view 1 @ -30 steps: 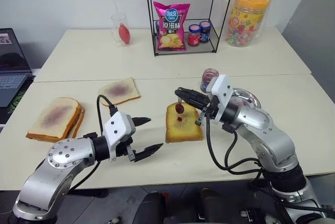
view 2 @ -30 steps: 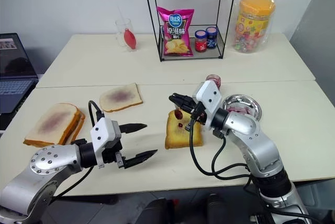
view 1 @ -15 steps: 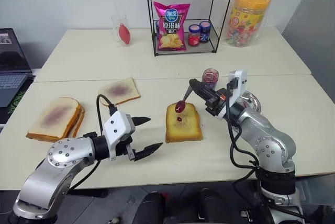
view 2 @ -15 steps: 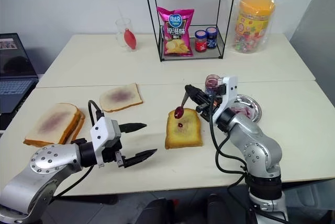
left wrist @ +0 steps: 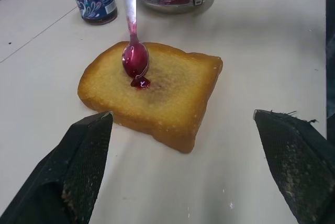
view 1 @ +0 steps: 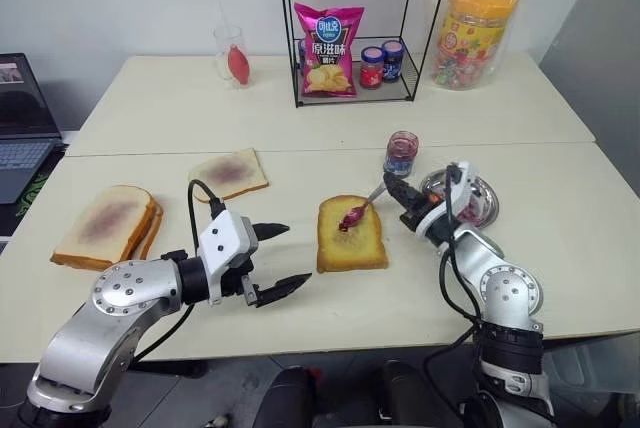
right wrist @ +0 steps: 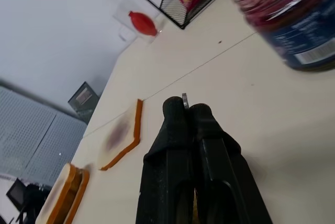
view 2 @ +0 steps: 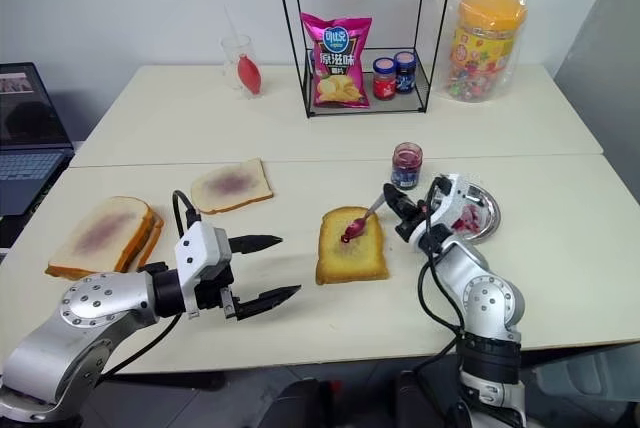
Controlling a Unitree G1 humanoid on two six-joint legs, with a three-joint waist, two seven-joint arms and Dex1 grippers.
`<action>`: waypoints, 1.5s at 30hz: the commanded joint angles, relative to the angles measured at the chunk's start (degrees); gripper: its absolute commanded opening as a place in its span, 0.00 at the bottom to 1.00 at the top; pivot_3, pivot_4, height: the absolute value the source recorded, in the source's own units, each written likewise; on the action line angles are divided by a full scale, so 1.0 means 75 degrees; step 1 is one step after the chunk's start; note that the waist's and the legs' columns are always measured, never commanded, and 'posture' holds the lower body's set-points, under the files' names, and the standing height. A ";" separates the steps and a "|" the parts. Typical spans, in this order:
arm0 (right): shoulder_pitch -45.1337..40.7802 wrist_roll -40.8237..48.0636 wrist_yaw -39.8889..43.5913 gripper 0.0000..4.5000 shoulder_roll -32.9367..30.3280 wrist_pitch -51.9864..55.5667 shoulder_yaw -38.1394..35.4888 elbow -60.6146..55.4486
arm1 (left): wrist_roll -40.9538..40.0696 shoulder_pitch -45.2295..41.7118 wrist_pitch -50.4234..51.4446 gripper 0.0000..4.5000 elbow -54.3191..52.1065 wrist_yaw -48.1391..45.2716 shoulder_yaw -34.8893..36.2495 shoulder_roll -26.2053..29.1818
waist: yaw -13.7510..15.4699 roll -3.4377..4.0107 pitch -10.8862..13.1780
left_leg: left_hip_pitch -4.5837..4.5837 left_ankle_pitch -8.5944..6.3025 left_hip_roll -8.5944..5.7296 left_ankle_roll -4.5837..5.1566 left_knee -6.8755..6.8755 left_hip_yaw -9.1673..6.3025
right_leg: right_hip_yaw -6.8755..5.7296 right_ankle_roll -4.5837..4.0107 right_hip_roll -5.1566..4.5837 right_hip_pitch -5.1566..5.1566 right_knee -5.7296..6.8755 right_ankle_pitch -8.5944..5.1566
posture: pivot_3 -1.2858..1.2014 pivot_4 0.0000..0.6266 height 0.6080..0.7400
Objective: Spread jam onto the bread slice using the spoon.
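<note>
Fingers [right wrist: 196, 145] pinch spoon [left wrist: 134, 51], bowl touching bread slice [left wrist: 157, 93].

Both arms are built of rounded silver-grey metal shells joined by black rings. The left arm [view 1: 125, 293] has a broad disc-shaped joint cap ringed with small dark screws. A white, boxy block sits at each wrist, the left one with a slanted top face. Black cables loop loosely outside the shells: one arches over the left wrist block, and several curl beside the right arm [view 1: 500, 293]. The left gripper [view 1: 278, 260] has two black, tapered, pointed fingers; in the left wrist view their [left wrist: 78, 166] surfaces look rough and grainy. The right gripper [view 1: 393, 191] has fingers that are smooth, glossy black with rounded tips.
</note>
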 commanded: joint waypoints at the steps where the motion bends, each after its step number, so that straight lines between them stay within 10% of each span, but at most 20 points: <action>1: 0.0213 0.0496 -0.0007 0.01 -0.0023 0.0418 0.0030 -0.0199 | 0.0031 -0.0084 -0.0115 1.00 -0.0104 -0.0021 -0.0018 0.0046 | -0.0001 0.0000 0.0000 | 0.0001 0.0000 0.0000 0.0000 -0.0002 0.0000 | 0.0000 0.0000 0.0000 0.0000 0.0000 0.0000 | 0.52 0.24 1.00; 45: 0.0146 0.1850 -0.0304 0.01 -0.1594 0.1891 -0.0291 0.0086 | 0.0082 -0.0044 -0.0047 1.00 -0.0164 -0.0093 0.0012 0.0053 | -0.0013 0.0000 0.0000 | -0.0001 0.0000 0.0005 0.0001 0.0002 0.0005 | 0.0004 0.0028 0.0004 0.0001 -0.0004 -0.0009 | 0.52 0.24 1.00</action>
